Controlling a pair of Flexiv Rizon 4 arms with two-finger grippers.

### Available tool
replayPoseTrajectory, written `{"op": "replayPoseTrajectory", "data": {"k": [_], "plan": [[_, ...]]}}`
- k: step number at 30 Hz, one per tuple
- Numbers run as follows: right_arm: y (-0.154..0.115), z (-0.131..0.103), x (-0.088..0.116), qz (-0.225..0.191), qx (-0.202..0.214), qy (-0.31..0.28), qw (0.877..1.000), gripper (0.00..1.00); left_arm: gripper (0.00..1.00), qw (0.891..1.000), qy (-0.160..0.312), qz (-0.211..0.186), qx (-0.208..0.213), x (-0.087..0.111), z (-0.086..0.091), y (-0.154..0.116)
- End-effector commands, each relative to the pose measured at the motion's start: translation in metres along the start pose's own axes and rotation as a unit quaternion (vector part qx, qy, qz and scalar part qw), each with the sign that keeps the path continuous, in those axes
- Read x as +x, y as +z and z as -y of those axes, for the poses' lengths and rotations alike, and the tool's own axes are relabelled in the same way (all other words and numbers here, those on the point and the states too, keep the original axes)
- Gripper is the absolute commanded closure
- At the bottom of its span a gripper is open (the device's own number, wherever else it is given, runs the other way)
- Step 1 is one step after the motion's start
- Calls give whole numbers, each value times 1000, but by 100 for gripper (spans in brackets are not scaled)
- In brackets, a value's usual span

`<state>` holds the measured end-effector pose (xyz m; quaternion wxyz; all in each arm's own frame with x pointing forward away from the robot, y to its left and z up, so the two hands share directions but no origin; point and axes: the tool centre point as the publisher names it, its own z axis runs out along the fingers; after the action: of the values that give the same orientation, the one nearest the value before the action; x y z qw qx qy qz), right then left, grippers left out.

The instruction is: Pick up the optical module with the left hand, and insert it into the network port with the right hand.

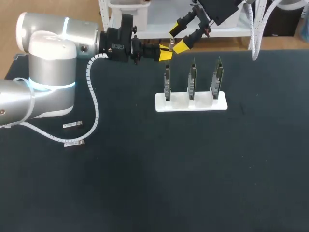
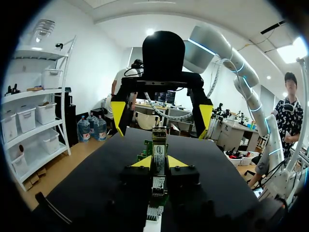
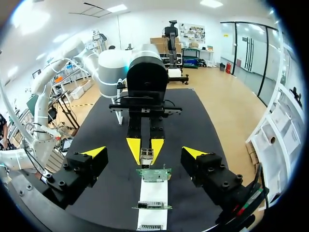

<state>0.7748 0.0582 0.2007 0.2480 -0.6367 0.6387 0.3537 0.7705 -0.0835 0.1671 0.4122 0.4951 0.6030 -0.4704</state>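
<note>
Black bench (image 1: 145,183) seen from above and behind the robot. The left arm (image 1: 48,72) enters over the left edge and lies along the far edge. A white spiral cable sleeve (image 1: 95,104) hangs from it to the bench surface. The right arm (image 1: 219,9) enters at the far right corner, angled down toward the middle of the far edge. A white holder (image 1: 219,104) stands right of the middle, in the far half of the bench. It carries three upright circuit boards (image 1: 192,79) in a row, set apart from one another. The left claw (image 1: 165,52) is raised over the far edge, just beyond the holder's left end. Its two yellow-tipped fingers are clamped from both sides on the optical module (image 2: 159,152), which projects forward past the tips. The right claw (image 1: 179,38) faces the left claw, its yellow tips spread wide. The tips stand on either side of the module's free end and are clear of it. In the right wrist view the row of boards lies below the two claws, with the nearest board just under the module. Two spare modules (image 1: 72,125) lie flat near the left edge, close to each other beside the lower loop of the cable sleeve. They are well apart from the holder.
</note>
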Motion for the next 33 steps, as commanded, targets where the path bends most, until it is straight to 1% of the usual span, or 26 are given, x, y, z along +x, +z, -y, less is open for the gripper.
{"op": "replayPoseTrajectory", "data": {"k": [1, 20, 21, 22, 23, 33], "plan": [[1, -3, 2, 5, 1, -2, 1000, 0, 100, 1000, 0, -1, 0, 0, -1, 1], [6, 2, -1, 2, -7, -6, 1000, 0, 100, 1000, 0, -1, 0, 0, -1, 1], [7, 2, -2, 1, -8, -8, 1000, 23, 100, 1000, 0, -1, 0, 0, -1, 1], [7, 2, -2, 0, -10, -11, 1000, 59, 100, 1000, 0, -1, 0, 0, -1, 1], [7, 2, -2, 3, -11, -16, 1000, 100, 100, 1000, 0, -1, 0, 0, -1, 1], [8, 2, -2, -3, -10, -12, 1000, 100, 100, 1000, 0, -1, 0, 0, -1, 1]]}}
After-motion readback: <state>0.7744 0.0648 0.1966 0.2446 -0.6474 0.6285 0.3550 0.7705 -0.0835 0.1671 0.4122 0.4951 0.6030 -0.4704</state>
